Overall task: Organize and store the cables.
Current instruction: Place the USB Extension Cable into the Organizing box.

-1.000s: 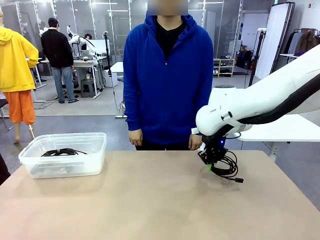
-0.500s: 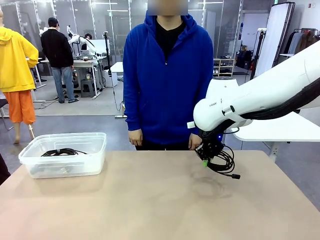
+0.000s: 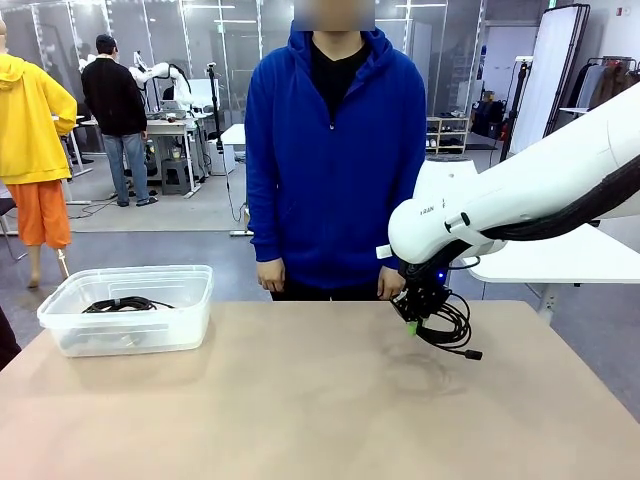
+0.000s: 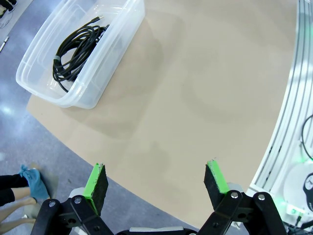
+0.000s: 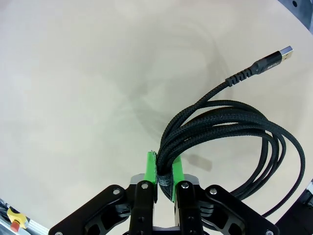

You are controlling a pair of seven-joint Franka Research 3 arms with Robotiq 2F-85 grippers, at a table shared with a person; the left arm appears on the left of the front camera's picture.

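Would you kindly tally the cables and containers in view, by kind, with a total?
Coiled black cables: 2, one in the clear plastic bin, one held by the right gripper.
Clear plastic bins: 1.
Total: 3.

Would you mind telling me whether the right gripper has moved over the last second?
Yes. The right gripper, shut on the coiled black braided cable, has risen slightly off the beige table and shifted a little toward the clear plastic bin.
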